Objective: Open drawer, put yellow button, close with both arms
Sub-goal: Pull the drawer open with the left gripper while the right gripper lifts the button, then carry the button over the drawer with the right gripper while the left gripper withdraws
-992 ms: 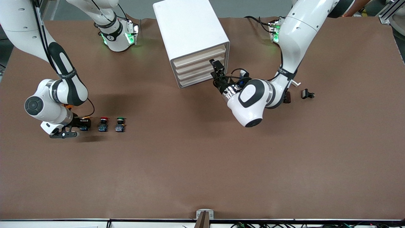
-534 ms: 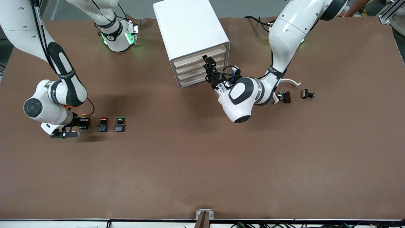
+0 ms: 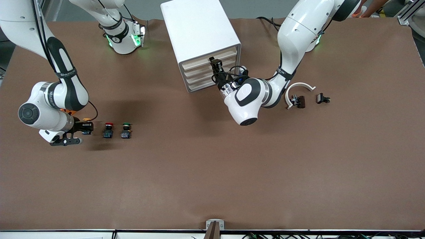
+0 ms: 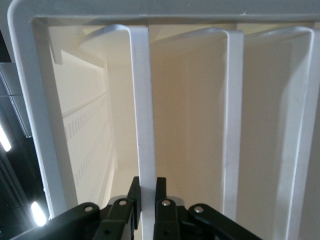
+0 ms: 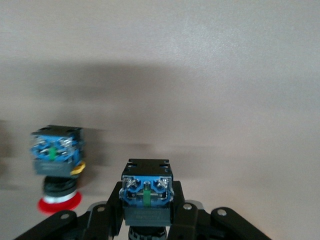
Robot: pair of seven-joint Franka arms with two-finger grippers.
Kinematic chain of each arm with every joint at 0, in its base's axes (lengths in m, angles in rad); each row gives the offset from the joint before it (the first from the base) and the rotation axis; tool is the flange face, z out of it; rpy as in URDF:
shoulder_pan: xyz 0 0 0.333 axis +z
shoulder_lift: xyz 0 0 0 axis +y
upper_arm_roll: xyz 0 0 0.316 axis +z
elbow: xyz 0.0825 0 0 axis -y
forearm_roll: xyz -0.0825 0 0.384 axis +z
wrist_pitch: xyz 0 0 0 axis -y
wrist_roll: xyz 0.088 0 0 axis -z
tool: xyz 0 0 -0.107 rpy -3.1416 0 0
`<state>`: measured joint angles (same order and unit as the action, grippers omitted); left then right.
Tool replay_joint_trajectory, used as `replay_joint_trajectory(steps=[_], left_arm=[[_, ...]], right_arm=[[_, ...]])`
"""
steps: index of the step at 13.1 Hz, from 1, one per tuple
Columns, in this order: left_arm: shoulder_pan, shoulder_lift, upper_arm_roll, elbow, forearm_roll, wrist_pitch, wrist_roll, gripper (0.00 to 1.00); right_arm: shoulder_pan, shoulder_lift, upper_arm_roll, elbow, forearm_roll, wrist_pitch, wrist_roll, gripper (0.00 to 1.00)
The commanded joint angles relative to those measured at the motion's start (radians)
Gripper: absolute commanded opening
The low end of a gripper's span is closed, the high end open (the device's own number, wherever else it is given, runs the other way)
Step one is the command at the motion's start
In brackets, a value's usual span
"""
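Jaws of both grippers clamped: left gripper (image 4: 147, 192) on drawer front (image 4: 141, 110), right gripper (image 5: 146, 212) on yellow button (image 5: 146, 192)

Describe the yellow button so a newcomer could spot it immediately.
Find the row of three push-buttons toward the right arm's end of the table. The yellow button is the end one, clamped in the right gripper. Its neighbours, the red-capped button and green-capped button, stand free.

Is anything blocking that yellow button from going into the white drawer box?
Yes: the drawers of the drawer cabinet are all shut. The left gripper is clamped on a drawer front's edge. The right gripper holds the yellow button; only bare table lies between.
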<state>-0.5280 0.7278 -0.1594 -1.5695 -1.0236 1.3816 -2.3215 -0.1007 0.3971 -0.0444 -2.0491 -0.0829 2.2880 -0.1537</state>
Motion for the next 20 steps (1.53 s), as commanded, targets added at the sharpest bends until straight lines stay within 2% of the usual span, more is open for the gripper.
replay_joint_trajectory(steps=[1, 5, 8, 11, 12, 13, 14, 15, 16, 18, 20], left_arm=[[0.005, 0.005, 0.015, 0.022, -0.013, -0.01, -0.032, 0.0], [0.094, 0.015, 0.04, 0.06, -0.013, -0.007, -0.024, 0.0], [0.097, 0.041, 0.11, 0.13, -0.023, 0.0, -0.03, 0.0], [0.126, 0.042, 0.124, 0.146, -0.039, 0.051, -0.019, 0.0], [0.134, 0.042, 0.126, 0.152, -0.049, 0.053, -0.018, 0.06], [0.14, 0.042, 0.126, 0.167, -0.05, 0.054, -0.018, 0.55], [0.143, 0.041, 0.126, 0.174, -0.05, 0.054, -0.018, 0.87], [0.151, 0.039, 0.126, 0.183, -0.05, 0.054, -0.021, 1.0], [0.161, 0.033, 0.126, 0.193, -0.05, 0.054, -0.021, 1.0], [0.187, 0.028, 0.129, 0.232, -0.043, 0.051, -0.022, 1.0], [0.227, 0.016, 0.155, 0.272, -0.033, 0.047, -0.018, 1.0]], right_arm=[[0.071, -0.121, 0.001, -0.008, -0.014, -0.138, 0.141, 0.32], [0.208, -0.262, 0.004, 0.062, -0.014, -0.419, 0.398, 0.32], [0.324, -0.282, 0.004, 0.203, -0.012, -0.646, 0.586, 0.31], [0.445, -0.282, 0.009, 0.344, -0.003, -0.813, 0.771, 0.32], [0.479, -0.282, 0.009, 0.39, 0.036, -0.853, 0.837, 0.32], [0.51, -0.281, 0.009, 0.438, 0.09, -0.89, 0.909, 0.31], [0.551, -0.278, 0.009, 0.466, 0.119, -0.9, 1.013, 0.31], [0.619, -0.274, 0.008, 0.48, 0.126, -0.894, 1.143, 0.31], [0.677, -0.271, 0.008, 0.492, 0.129, -0.891, 1.236, 0.31], [0.784, -0.267, 0.008, 0.524, 0.138, -0.875, 1.392, 0.23], [0.837, -0.244, 0.008, 0.537, 0.191, -0.834, 1.529, 0.23]])
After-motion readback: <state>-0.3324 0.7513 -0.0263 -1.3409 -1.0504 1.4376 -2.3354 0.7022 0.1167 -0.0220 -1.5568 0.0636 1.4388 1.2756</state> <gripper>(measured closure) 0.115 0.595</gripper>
